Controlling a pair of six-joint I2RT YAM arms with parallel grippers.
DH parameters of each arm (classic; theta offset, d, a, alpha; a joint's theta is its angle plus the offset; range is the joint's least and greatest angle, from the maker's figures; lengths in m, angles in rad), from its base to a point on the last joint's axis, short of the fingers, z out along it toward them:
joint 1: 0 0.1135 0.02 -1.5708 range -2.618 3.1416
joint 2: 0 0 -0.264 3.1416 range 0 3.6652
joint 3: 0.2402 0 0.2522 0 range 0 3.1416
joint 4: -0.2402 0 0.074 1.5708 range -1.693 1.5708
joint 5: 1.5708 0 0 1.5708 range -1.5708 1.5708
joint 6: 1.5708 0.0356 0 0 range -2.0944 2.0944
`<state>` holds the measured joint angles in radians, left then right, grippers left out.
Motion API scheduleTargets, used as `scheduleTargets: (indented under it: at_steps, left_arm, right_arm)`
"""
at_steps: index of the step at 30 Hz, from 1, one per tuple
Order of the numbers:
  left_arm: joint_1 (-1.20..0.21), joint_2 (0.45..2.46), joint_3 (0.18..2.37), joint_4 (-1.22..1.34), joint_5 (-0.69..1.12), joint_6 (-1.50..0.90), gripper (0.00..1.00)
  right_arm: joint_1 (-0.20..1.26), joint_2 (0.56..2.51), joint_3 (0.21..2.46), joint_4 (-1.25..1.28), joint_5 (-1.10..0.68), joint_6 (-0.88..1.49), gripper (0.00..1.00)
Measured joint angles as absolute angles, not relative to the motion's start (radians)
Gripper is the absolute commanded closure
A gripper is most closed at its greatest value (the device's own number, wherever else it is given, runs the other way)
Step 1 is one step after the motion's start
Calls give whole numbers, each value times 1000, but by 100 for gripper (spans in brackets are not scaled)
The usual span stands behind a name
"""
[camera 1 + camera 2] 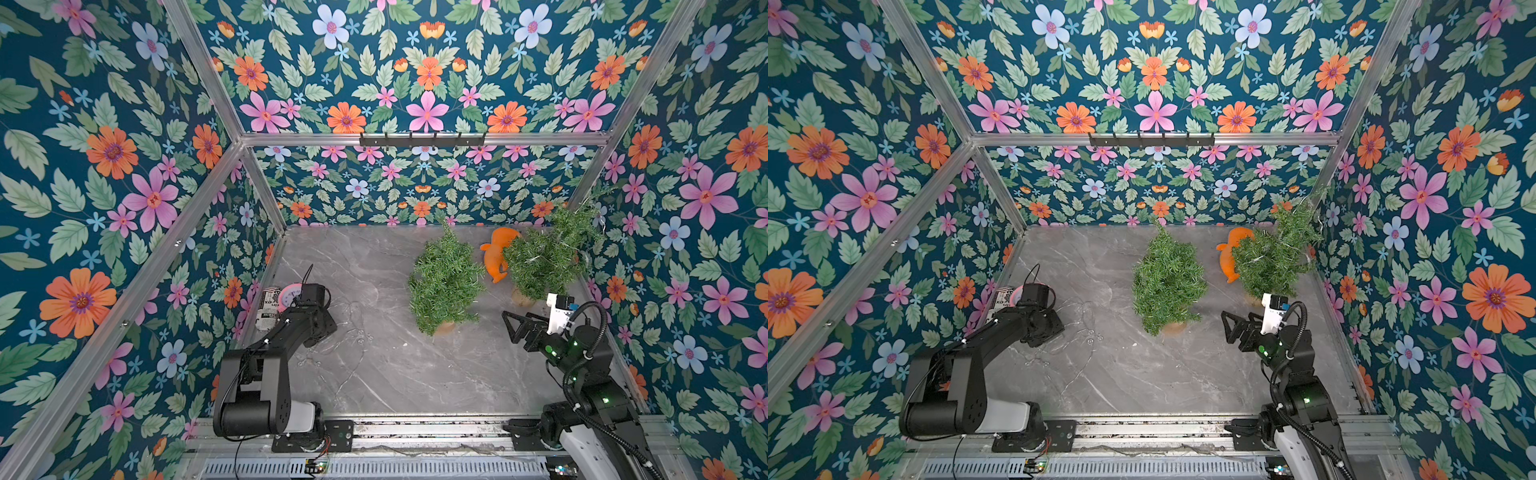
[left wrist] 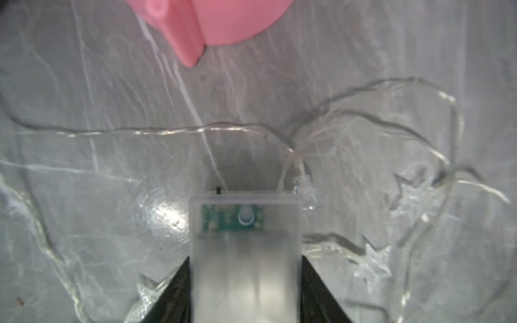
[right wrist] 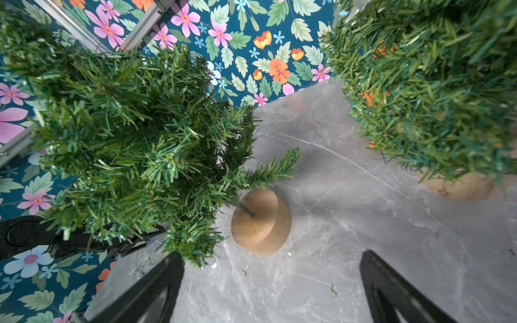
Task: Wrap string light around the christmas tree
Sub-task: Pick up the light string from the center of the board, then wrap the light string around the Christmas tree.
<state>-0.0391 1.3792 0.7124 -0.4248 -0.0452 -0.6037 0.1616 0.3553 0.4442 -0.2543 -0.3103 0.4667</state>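
at the far left, by the wall, a printed can (image 1: 266, 307) and a pink round clock stand just beside the left end effector (image 2: 246, 258). in the left wrist view its jaws sit against both sides of the translucent battery box (image 2: 246, 221) of the string light (image 2: 195, 129), so the box looks gripped. the clear wire and its little stars lie in loose loops on the grey surface (image 1: 415, 374) around that arm, well apart from the trees. toward the middle, the christmas tree (image 1: 444, 282) stands upright on its wooden base (image 3: 260, 223), with no wire on it that i can see. an orange toy (image 1: 496, 257) lies between it and a second tree (image 1: 548, 257) near the right wall, which shows pale strands among its needles. the right end effector (image 3: 270, 256) hangs wide and empty, facing the bare tree's base. my read: only the pick-up is under way; carrying the string over and every turn of the wrap are left.
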Motion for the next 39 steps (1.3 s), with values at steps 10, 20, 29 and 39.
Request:
scheduleTargets:
  at_steps: [10, 20, 29, 39]
  left_arm:
    - [-54, 1171, 926, -489, 78, -596, 63]
    - [-302, 1067, 1284, -440, 267, -519, 66]
    - [-444, 1111, 1530, -289, 395, -525, 69]
    - [-466, 1142, 1682, -140, 429, -570, 71]
  right_arm:
    - [161, 340, 492, -231, -378, 467, 1]
    - [162, 371, 614, -55, -545, 485, 1]
    - [162, 448, 704, 181, -719, 596, 1]
    - [416, 644, 864, 269, -714, 530, 0]
